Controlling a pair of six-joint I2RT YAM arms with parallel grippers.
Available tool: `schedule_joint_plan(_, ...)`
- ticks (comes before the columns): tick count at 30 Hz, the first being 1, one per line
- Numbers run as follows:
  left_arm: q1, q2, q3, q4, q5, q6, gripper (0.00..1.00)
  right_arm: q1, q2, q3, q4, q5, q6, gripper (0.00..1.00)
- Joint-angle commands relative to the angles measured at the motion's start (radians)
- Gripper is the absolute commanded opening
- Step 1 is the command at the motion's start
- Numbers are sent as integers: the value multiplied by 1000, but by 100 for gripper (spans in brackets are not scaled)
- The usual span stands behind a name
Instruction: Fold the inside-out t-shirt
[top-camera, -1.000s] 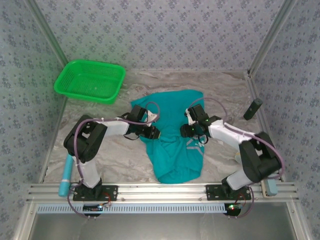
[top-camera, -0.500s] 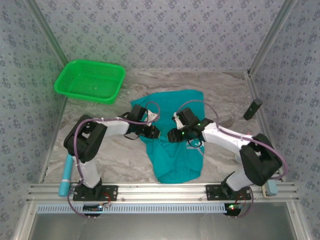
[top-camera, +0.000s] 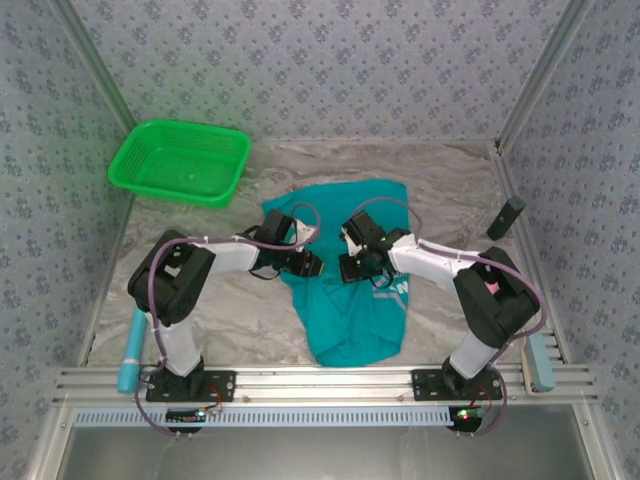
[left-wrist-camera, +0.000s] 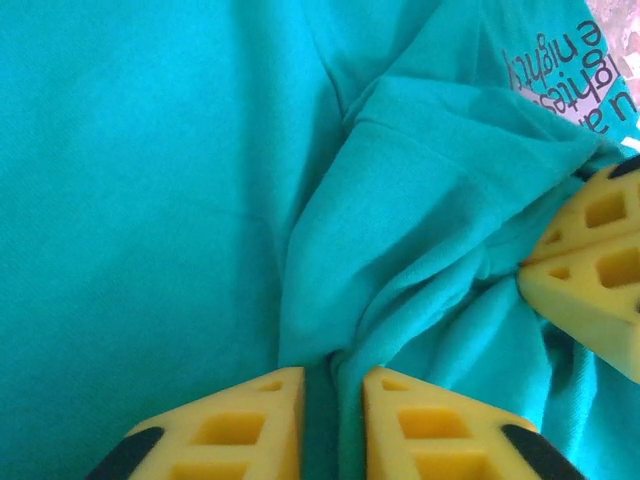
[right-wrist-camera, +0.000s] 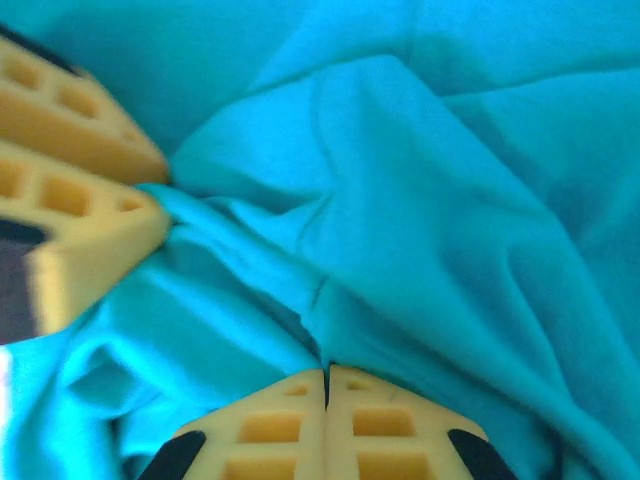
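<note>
The inside-out t-shirt (top-camera: 350, 300) lies rumpled on the table's middle, teal, with white lettering near its right side. My left gripper (top-camera: 313, 265) rests on the shirt's left part. In the left wrist view the left gripper (left-wrist-camera: 333, 400) is partly open around a raised fold of the t-shirt (left-wrist-camera: 150, 200). My right gripper (top-camera: 346, 267) sits just to its right, tips almost facing it. Seen from the right wrist, the right gripper (right-wrist-camera: 327, 385) has its fingers pressed together on a crease of the t-shirt (right-wrist-camera: 450, 180). Each wrist view also catches the other gripper's yellow fingers (left-wrist-camera: 590, 270) (right-wrist-camera: 70, 180).
A bright green mesh basket (top-camera: 180, 160) stands at the back left. A black object (top-camera: 506, 217) leans at the right wall. A light blue cylinder (top-camera: 130, 352) lies by the left arm's base. Patterned walls close the table on three sides.
My right gripper has swung left across the shirt toward the left gripper and closed from open to shut. The left arm has barely moved.
</note>
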Motion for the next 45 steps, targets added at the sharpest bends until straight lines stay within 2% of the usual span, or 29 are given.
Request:
schedule_joint_plan(1, -8, -60, -14, 22, 18, 8, 27, -17, -119, 98, -46, -195, 40, 0)
schedule_joint_plan(3, -12, -87, -14, 21, 11, 2, 30, -36, -120, 150, -66, -276, 92, 0)
schedule_joint_plan(6, -32, -150, -17, 15, -24, 5, 38, -58, -66, 242, -122, -291, 134, 1)
schedule_joint_plan(11, -35, -280, -88, 36, -133, 37, 44, -101, 58, 268, -88, -390, 166, 9)
schedule_joint_plan(15, -19, -359, -156, 34, -173, 61, 46, -107, 71, 264, -60, -305, 165, 31)
schedule_joint_plan(22, -38, -364, -195, 78, -140, 37, 49, -128, -19, 207, -43, -308, 139, 40)
schedule_joint_plan(24, -48, -346, -180, 80, -150, 31, 50, -127, -72, 139, -59, -305, 118, 43)
schedule_joint_plan(27, -49, -316, -155, 97, -148, 13, 51, -121, -146, 60, -47, -282, 108, 43)
schedule_joint_plan(31, -49, -278, -83, 76, -134, 7, 52, -101, -192, -34, 55, -257, 108, 34)
schedule_joint_plan(36, -48, -229, -8, 43, -162, 20, 58, -39, -143, -58, 159, -216, 111, 33)
schedule_joint_plan(38, -43, -187, 25, 32, -173, 23, 59, -14, -117, -57, 180, -165, 123, 36)
schedule_joint_plan(40, -35, -137, 61, 27, -153, 12, 53, -5, -96, -73, 223, -123, 140, 39)
schedule_joint_plan(43, -29, -98, 92, 34, -86, -10, 19, -7, -63, -99, 276, -86, 134, 39)
schedule_joint_plan(45, -29, -101, 93, 43, -47, -11, 10, -4, -36, -104, 298, -80, 114, 40)
